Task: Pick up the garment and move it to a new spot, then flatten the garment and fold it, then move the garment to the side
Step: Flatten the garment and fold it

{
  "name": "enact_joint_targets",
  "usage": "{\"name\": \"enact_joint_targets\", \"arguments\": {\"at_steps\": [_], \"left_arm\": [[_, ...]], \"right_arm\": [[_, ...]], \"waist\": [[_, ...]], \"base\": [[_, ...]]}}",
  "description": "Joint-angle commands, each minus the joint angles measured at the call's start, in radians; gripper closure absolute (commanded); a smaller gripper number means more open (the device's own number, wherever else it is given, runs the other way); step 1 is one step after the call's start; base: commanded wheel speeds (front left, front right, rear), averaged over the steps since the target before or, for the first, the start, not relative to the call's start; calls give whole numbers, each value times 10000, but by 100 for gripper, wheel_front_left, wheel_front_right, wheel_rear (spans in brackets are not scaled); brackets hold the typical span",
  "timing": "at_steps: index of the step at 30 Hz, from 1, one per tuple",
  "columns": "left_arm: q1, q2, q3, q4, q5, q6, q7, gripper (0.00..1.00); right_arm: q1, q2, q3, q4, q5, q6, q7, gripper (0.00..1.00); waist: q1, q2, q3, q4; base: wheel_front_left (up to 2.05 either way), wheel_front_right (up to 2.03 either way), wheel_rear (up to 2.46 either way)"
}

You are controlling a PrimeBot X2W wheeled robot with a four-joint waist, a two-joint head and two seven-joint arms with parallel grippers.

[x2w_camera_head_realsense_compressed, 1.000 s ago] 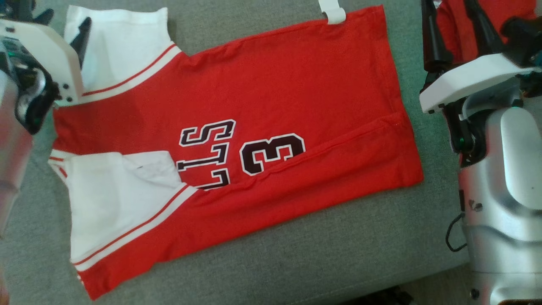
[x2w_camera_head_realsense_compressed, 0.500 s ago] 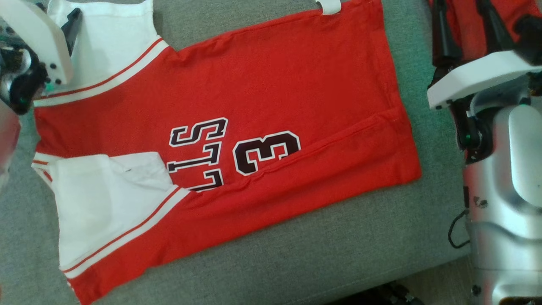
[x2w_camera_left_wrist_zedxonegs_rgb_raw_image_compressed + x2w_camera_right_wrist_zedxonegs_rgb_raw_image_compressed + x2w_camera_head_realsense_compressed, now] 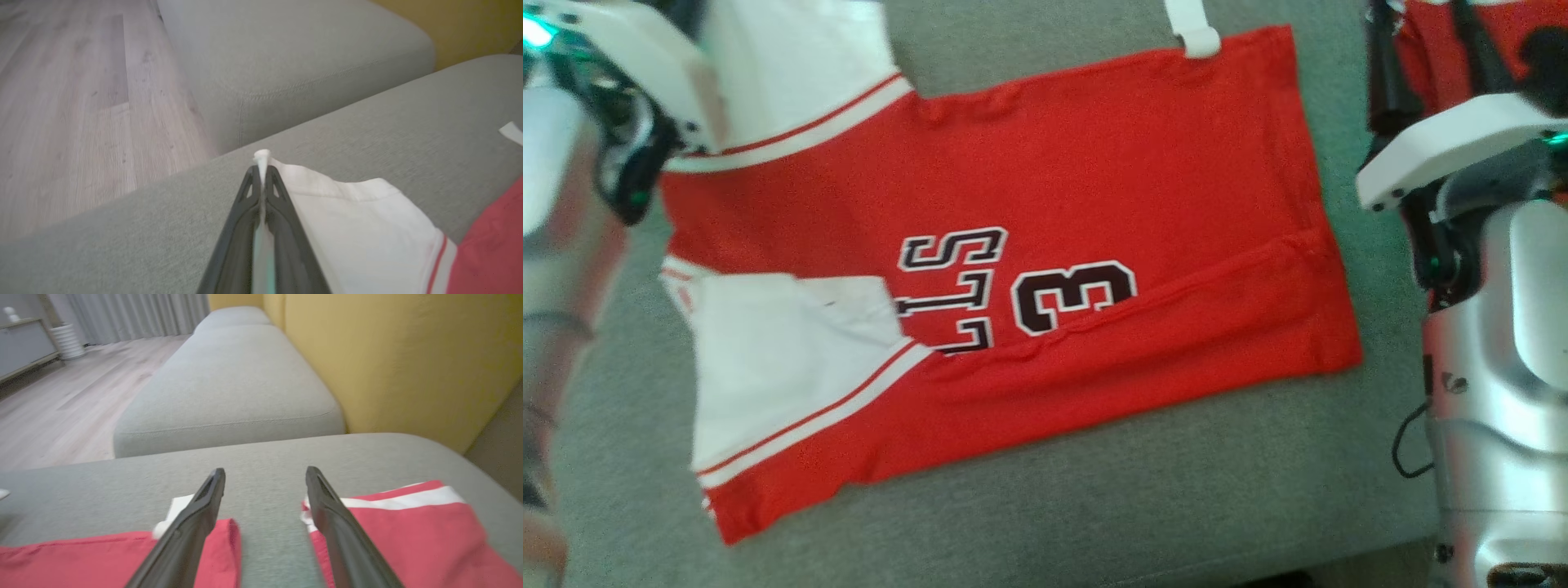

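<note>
from above, the garment (image 3: 1029,204) lies spread flat on the grey sofa cushion (image 3: 1094,506). it is a red jersey with white sleeves, red-and-white striped trim and dark letters and a "3" outlined in white. its near long edge is folded over in a band and a small white tag (image 3: 1192,28) sits at the far hem.

the left wrist view gives what the overhead one hides: the left gripper (image 3: 261,173) has its two dark fingers pressed together on the edge of the white sleeve (image 3: 359,228). a little nub of cloth pokes out past the tips. that view also takes in the pale wooden floor (image 3: 81,102) beside the sofa.

the right wrist view adds a yellow backrest (image 3: 388,355) and curtains (image 3: 135,314) across the room. the right gripper (image 3: 265,473) is spread wide with nothing between its fingers but bare cushion. one finger is over the jersey's red corner, the other over a second red cloth (image 3: 408,531) with a white stripe. i cannot tell whether they touch the fabric.

the cushion is a coarse woven grey with rounded seams, and the jersey cloth is smooth and thin.
</note>
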Motion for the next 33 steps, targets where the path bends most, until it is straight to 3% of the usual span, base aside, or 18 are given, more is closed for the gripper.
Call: {"name": "enact_joint_targets", "arguments": {"at_steps": [1, 7, 16, 22, 31, 32, 33], "left_arm": [[-311, 186, 155, -419, 187, 18, -465, 100], [227, -250, -181, -1223, 487, 142, -1282, 100], [881, -291, -574, -2765, 694, 455, -1262, 100], [981, -177, -630, -3703, 664, 662, -1024, 100], [761, -120, -582, -4013, 634, 781, -922, 100], [739, -108, -579, -4003, 638, 787, -926, 100], [719, -98, -578, -3985, 646, 796, -932, 100]], "right_arm": [[-289, 55, 198, -77, 43, 65, 250, 0], [-575, -614, 249, 1289, -125, 65, 757, 0], [-1470, -1244, 493, 3479, -81, 65, 1160, 0], [-2172, -1595, 678, 5004, -345, 65, 1377, 0], [-2768, -1633, 1138, 6358, -427, 65, 1437, 0], [-2823, -1631, 1228, 6482, -369, 65, 1472, 62], [-2874, -1634, 1322, 6564, -316, 65, 1449, 100]], "waist": [[0, 0, -440, 504], [0, 0, -881, 1265], [0, 0, -848, 1909], [0, 0, -534, 2195], [0, 0, -216, 2262], [0, 0, -198, 2255], [0, 0, -189, 2247]], "base": [[0, 0, 0], [0, 0, 0], [0, 0, 0], [0, 0, 0], [0, 0, 0], [0, 0, 0], [0, 0, 0]]}}
